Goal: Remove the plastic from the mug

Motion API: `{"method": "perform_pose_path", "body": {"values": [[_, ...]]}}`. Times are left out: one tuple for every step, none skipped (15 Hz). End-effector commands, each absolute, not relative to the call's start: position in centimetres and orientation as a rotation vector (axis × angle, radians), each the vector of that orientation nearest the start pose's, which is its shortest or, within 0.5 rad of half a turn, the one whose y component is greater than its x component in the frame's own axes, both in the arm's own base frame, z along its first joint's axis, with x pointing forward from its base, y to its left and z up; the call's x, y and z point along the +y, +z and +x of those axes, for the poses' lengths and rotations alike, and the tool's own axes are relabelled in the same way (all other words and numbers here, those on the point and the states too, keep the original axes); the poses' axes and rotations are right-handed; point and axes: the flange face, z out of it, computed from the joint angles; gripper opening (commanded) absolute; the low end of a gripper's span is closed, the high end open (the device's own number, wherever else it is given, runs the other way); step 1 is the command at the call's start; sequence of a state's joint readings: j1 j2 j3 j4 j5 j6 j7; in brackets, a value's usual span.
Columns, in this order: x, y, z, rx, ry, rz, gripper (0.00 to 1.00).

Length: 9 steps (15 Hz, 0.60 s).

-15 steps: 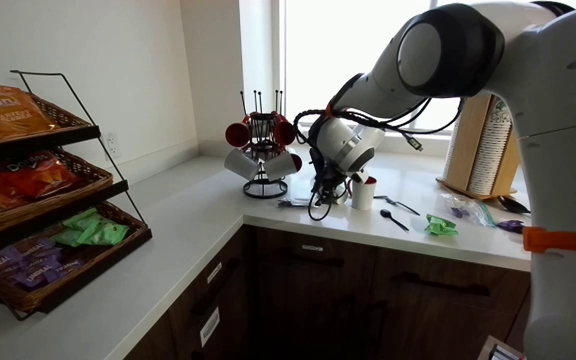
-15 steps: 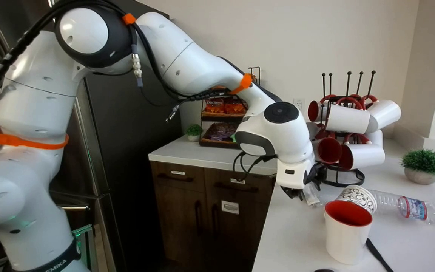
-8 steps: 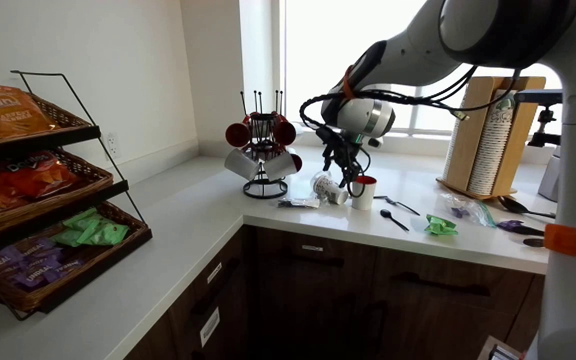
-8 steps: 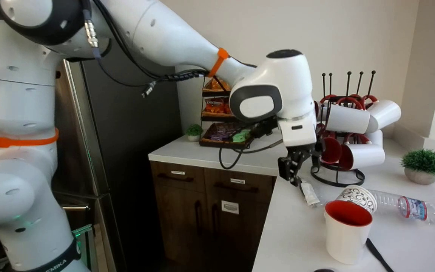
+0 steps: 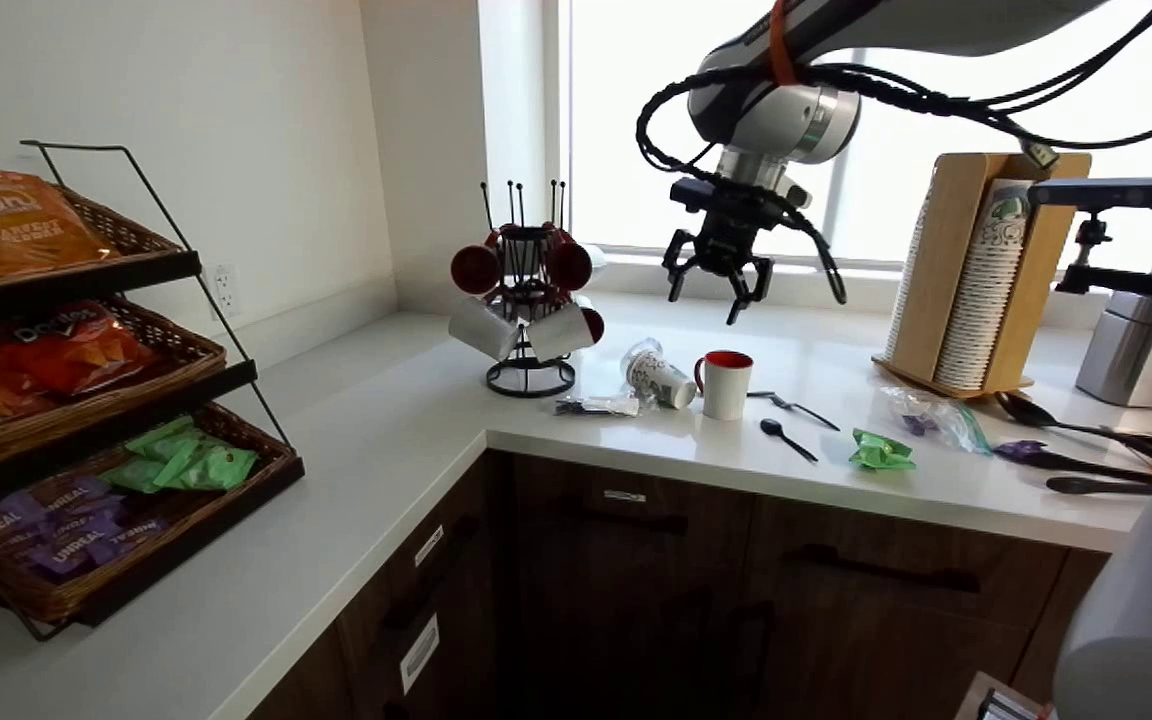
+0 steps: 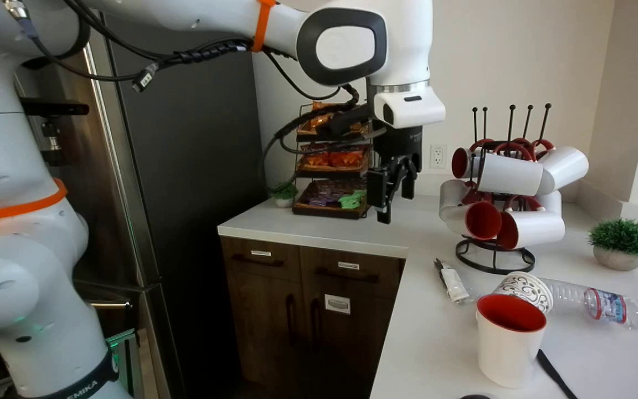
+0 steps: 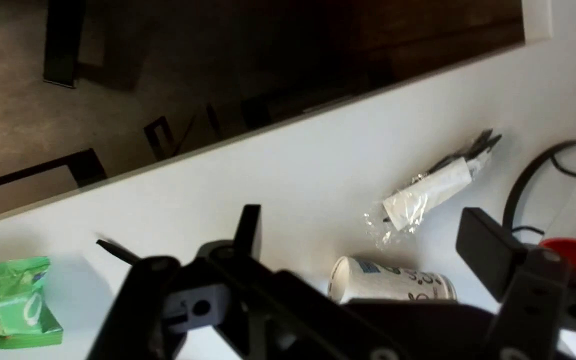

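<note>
The white mug (image 5: 727, 392) with a red inside stands upright on the counter; its red mouth faces up in an exterior view (image 6: 510, 343). A clear plastic packet (image 5: 598, 406) with dark cutlery and a white napkin lies flat near the counter's edge, apart from the mug. The packet also shows in an exterior view (image 6: 454, 284) and in the wrist view (image 7: 428, 192). My gripper (image 5: 704, 303) is open and empty, high above the counter. It also shows open in an exterior view (image 6: 395, 208) and in the wrist view (image 7: 363, 225). The mug is hidden in the wrist view.
A patterned paper cup (image 5: 660, 380) lies on its side by the mug, with a plastic bottle (image 6: 601, 305) behind it. A mug rack (image 5: 530, 365) stands nearby. Black spoons and forks (image 5: 788, 440) and a green wrapper (image 5: 882, 450) lie on the counter. A cup holder (image 5: 976, 290) stands farther along.
My gripper has risen from low beside the packet and swung away from it, turning to point down. The packet, mug and paper cup stay where they were.
</note>
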State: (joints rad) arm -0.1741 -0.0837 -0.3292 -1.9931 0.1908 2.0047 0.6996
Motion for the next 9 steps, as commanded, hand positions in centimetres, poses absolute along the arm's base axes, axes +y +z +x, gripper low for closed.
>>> {"method": "perform_pose_path", "body": {"values": [[-24.4,51.1,45.4,1.536,0.047,-2.505,1.00],[-25.0,51.3,46.7,1.633,-0.015,-2.431,1.00],[-24.8,51.4,46.3,1.594,0.012,-2.454,1.00],[-24.8,51.5,46.1,1.575,0.017,-2.466,1.00],[-24.8,51.5,46.1,1.564,0.017,-2.473,1.00],[-24.8,51.4,46.1,1.560,0.019,-2.476,1.00],[-24.7,51.3,46.1,1.558,0.021,-2.478,1.00],[-24.7,51.3,46.1,1.557,0.022,-2.479,1.00],[-24.7,51.3,46.1,1.557,0.022,-2.480,1.00]]}}
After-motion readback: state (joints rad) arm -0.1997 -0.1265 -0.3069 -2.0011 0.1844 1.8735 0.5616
